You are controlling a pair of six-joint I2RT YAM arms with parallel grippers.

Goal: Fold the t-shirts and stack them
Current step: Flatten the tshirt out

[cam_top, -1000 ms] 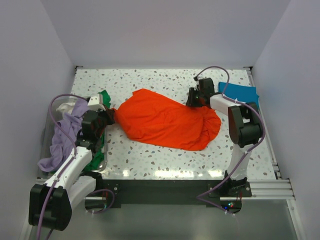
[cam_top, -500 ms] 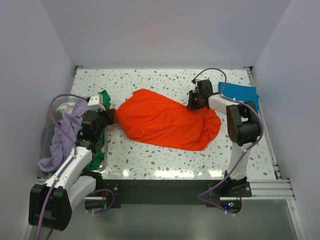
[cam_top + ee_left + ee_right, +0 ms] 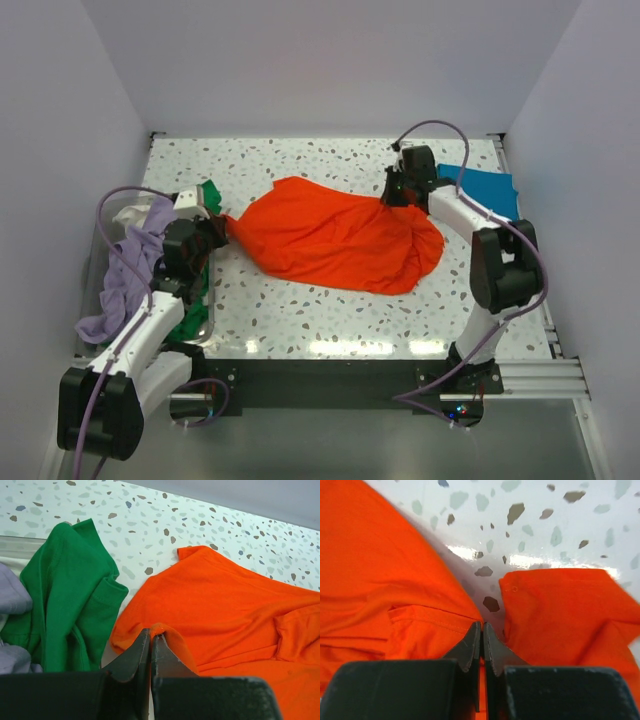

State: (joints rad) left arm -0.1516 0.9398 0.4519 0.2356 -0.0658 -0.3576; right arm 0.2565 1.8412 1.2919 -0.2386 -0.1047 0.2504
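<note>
Orange tee (image 3: 330, 240): pinched at opposite edges by left gripper (image 3: 151, 637) and right gripper (image 3: 482, 630); we should draw both apart evenly, flattening wrinkles before folding.

Light falls evenly from overhead, and the top view is bright and sharp. The speckled worktop (image 3: 300, 310) carries white glare patches along its near edge and a thin bright strip at the far wall. Shadows are soft and short, with only a faint rim under the orange t-shirt (image 3: 340, 240). In the wrist views the cloth is saturated but crisp. The left end effector (image 3: 151, 640) and right end effector (image 3: 482, 630) look dark, underexposed and slightly soft. A glossy highlight washes out the worktop speckles beside the cloth in the right wrist view.
</note>
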